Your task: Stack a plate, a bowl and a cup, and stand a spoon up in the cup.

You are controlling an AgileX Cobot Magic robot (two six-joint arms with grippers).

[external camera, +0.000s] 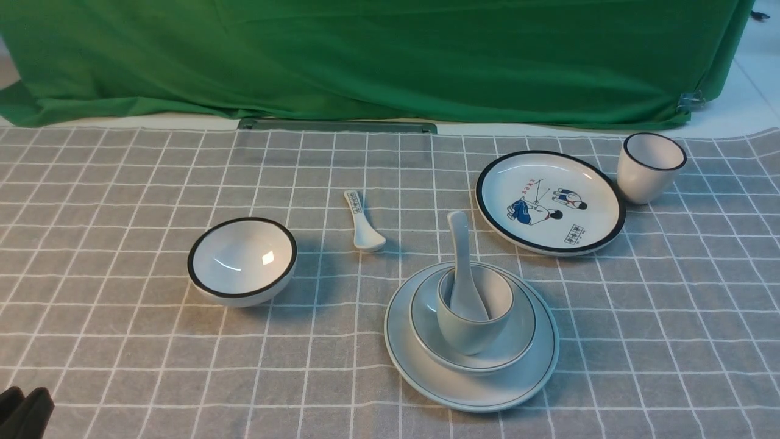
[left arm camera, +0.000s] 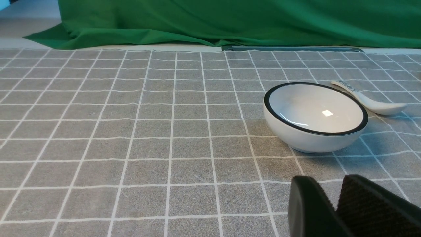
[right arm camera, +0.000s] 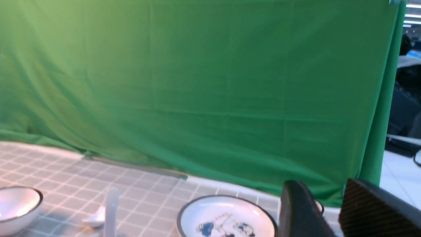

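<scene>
Already the stack looks complete: the plate (external camera: 426,372) lies on the desk (external camera: 122,341), the bowl (external camera: 518,341) sits in it, the cup (external camera: 469,335) stands in the bowl, and the spoon (external camera: 461,268) leans in the cup, handle up and tilted away from us.

We see the left claw (left arm camera: 332,210) low over the checked cloth, its jaws a little apart and holding nothing; the stack lies well off to its right, beyond the black-rimmed bowl (left arm camera: 314,118) and the printed spoon (left arm camera: 371,98) just ahead of it. The right claw (right arm camera: 324,210) is raised clear of the desk, its jaws likewise apart and empty, with the cartoon plate (right arm camera: 227,217) ahead and below it.

We judge the chief risk to be the spoon: it stands loose in the cup, its handle against the rim, so a jolt to the desk could tip it out or topple the cup.

Hard to make out: the front view shows only a dark corner of the left arm, none of the right. The right wrist view is blurred, and one finger (right arm camera: 296,214) hides most of the black-rimmed cup (external camera: 649,167).
</scene>
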